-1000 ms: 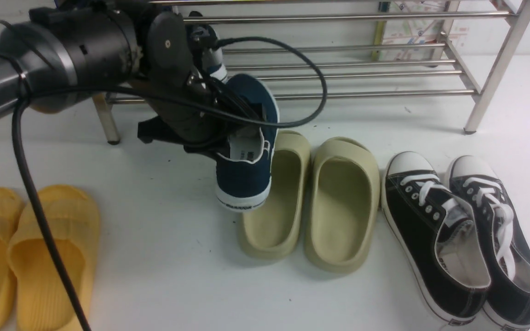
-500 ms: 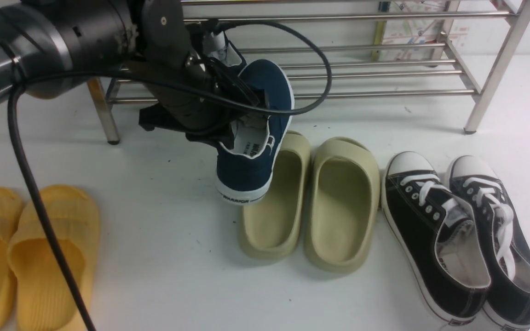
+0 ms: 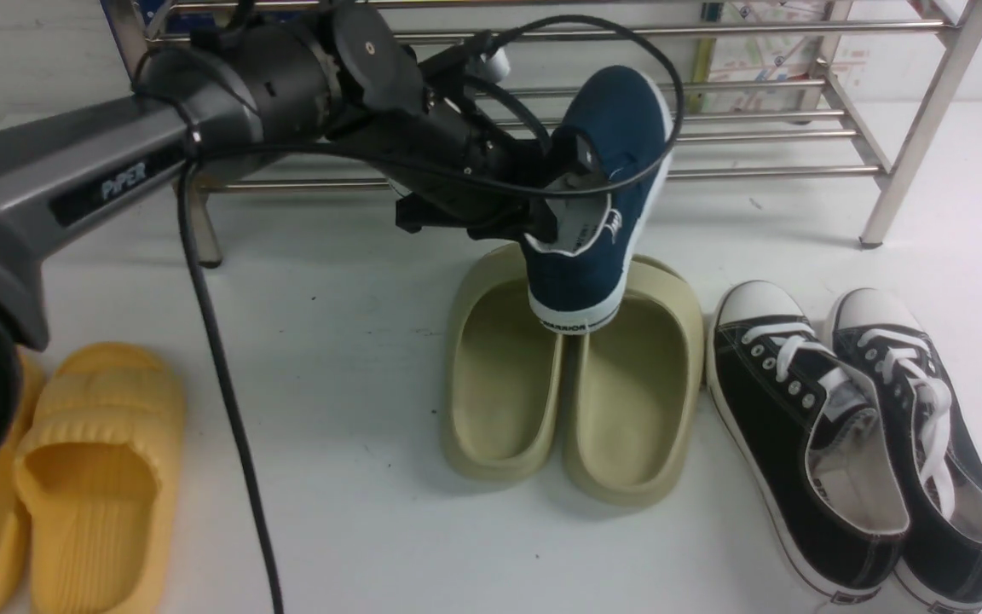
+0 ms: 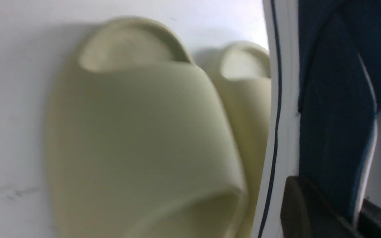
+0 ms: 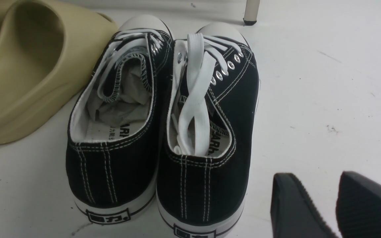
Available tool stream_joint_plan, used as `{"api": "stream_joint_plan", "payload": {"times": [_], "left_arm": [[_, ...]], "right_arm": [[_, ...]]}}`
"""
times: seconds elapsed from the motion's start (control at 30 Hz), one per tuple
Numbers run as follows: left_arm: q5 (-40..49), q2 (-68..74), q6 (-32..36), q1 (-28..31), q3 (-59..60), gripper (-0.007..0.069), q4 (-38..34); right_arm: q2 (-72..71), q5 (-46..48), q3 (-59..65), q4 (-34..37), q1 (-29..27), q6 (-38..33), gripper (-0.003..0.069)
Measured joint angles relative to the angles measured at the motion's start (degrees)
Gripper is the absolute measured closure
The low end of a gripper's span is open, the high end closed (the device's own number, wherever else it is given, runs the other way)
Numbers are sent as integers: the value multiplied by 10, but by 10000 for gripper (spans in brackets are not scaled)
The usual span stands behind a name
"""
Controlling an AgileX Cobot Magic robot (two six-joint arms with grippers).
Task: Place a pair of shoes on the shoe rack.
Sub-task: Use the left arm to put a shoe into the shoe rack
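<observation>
shifted rightward over the last second, the navy slip-on sneaker (image 3: 606, 153) hangs heel-down just in front of the shoe rack (image 3: 713, 135), its collar pinched in the closed left claw (image 3: 561, 194). carrying step; next it likely needs lifting forward onto the rack's bars.

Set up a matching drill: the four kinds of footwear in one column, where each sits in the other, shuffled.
1. navy shoe
2. green slippers
3. black sneakers
4. yellow slippers

A. lying at far right
B. lifted in the air
C. lying at far left
D. lying in the middle

Pairs: 1-B, 2-D, 3-A, 4-C
</observation>
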Motion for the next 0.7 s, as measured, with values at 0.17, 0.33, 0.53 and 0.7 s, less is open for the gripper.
{"api": "stream_joint_plan", "payload": {"times": [0.17, 0.33, 0.53, 0.7], "left_arm": [[-3, 12, -7, 45, -7, 631, 1], [45, 13, -13, 100, -10, 631, 1], [73, -3, -20, 104, -10, 631, 15], [89, -25, -59, 104, -10, 631, 44]], "right_arm": [[0, 0, 0, 0, 0, 0, 415], [0, 0, 0, 0, 0, 0, 415], [0, 0, 0, 0, 0, 0, 415], [0, 0, 0, 0, 0, 0, 413]]}}
